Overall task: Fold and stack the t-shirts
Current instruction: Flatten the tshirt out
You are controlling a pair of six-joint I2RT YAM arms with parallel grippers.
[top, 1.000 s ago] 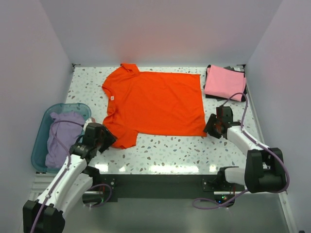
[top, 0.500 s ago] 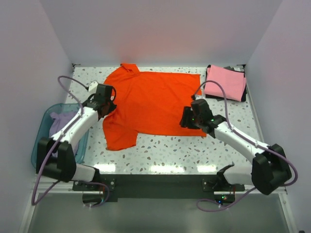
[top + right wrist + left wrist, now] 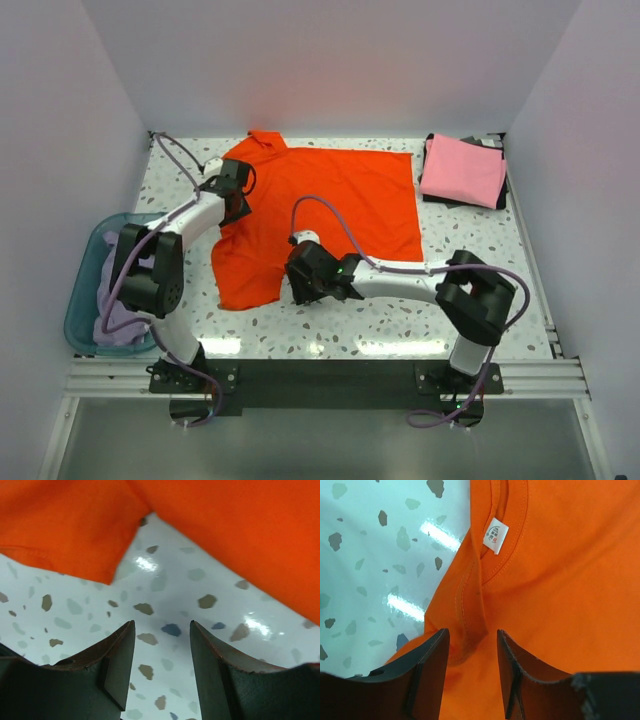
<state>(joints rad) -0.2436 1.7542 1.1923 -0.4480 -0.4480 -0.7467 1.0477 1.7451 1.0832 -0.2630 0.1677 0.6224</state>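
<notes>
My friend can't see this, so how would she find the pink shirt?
Start at the speckled white table and go to its far right corner. The pink shirt lies there, folded into a neat square on something dark. Its neighbour, the orange shirt, is spread flat, and the lavender one is bunched in a teal basin.

The speckled table (image 3: 380,320) is carrying a spread orange-red t-shirt (image 3: 330,210) mid-table, a folded pink t-shirt (image 3: 462,170) far right and a teal basin (image 3: 85,290) near left.
</notes>
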